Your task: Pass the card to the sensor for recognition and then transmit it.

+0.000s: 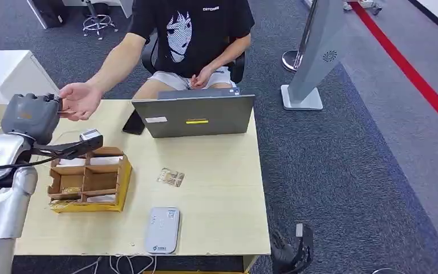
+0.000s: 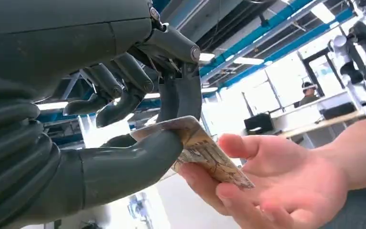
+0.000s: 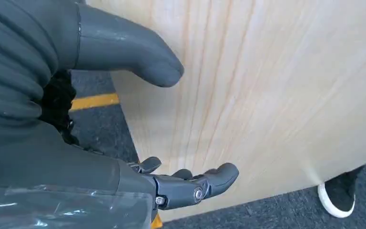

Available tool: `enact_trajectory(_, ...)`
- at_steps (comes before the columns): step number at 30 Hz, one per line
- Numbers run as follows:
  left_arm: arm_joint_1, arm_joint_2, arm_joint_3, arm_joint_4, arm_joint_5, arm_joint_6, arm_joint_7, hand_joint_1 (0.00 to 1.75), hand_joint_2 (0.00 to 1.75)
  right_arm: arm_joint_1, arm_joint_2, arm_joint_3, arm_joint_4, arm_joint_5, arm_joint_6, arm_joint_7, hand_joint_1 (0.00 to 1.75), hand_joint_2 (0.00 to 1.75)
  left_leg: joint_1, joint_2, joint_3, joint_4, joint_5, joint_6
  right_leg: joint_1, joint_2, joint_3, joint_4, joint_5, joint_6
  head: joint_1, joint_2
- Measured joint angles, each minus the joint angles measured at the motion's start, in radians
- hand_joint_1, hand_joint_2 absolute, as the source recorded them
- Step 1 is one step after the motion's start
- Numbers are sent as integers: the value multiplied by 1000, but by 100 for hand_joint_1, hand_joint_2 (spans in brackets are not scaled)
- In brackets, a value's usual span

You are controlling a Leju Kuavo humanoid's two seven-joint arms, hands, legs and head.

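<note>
The card (image 2: 205,152) is pinched between the thumb and the fingers (image 2: 124,102) of the left hand (image 1: 31,117), with its free end laid across the open palm of the person's hand (image 2: 271,186), which is held just beyond the fingers. The handover is judged to be at the release stage. The right hand (image 3: 124,143) is held beside the worktop (image 3: 276,95) edge, its fingers spread apart and nothing gripped. The white card sensor (image 1: 162,230) lies on the worktop well apart from the left hand, and the cardboard organiser (image 1: 91,181) sits beneath the left forearm. If the thumb is lifted before the person's hand is closed, the card could slide off the palm; if it is lifted late, the card could be bent by the pull.
</note>
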Motion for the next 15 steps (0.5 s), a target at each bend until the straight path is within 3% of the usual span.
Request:
enact_trajectory(12, -26, 0, 0, 66, -2, 4, 0, 175, 175, -1, 1, 4, 3, 0, 0, 2, 0, 175, 1, 2, -1, 0, 0, 0, 0, 2, -2, 0, 0, 0, 0, 0)
enact_trajectory(13, -26, 0, 0, 69, -2, 5, 0, 68, 175, -2, 1, 5, 3, 0, 1, 1, 0, 175, 1, 2, -1, 0, 0, 0, 0, 2, -2, 0, 0, 0, 0, 0)
enact_trajectory(14, -26, -1, 0, 71, 0, 7, 0, 0, 175, -2, 1, 5, 3, 0, 1, 1, 0, 175, 1, 2, -1, 0, 0, 0, 0, 2, -2, 0, 0, 0, 0, 0)
enact_trajectory(15, -25, -1, 0, 71, 1, 9, -1, 0, 175, -2, 1, 5, 3, -1, 1, 0, 0, 175, 1, 2, -1, 0, 0, 0, 0, 2, -2, 0, 0, 0, 0, 0)
